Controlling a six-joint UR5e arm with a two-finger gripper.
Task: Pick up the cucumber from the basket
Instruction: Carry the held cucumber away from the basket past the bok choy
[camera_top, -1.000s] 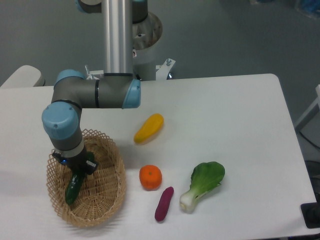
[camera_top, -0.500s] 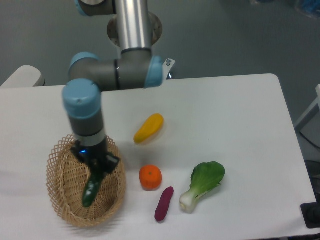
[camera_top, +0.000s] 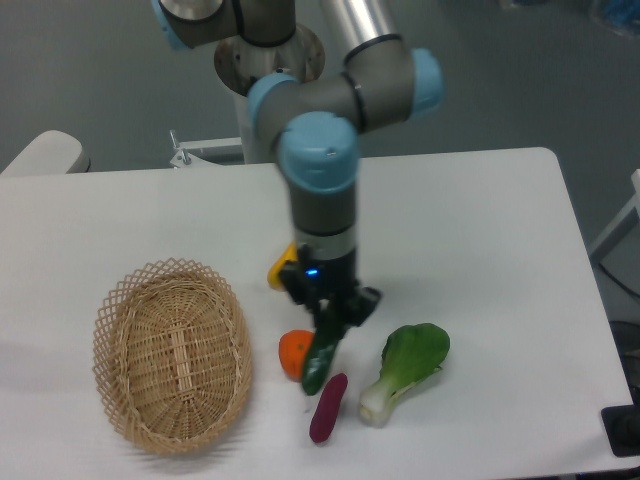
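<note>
The cucumber (camera_top: 321, 352) hangs nearly upright, tilted a little, its upper end pinched between the jaws of the gripper (camera_top: 329, 318), which are pressed in against it. Its lower tip sits just above the purple sweet potato (camera_top: 327, 407) and overlaps the right edge of the orange (camera_top: 294, 354) in this view; whether it touches either cannot be told. The bok choy (camera_top: 406, 367) lies just to the right. A yellow vegetable (camera_top: 279, 272) peeks out behind the arm's wrist. The basket (camera_top: 172, 354) rests well to the left on the white table (camera_top: 480, 240), apart from the cucumber.
</note>
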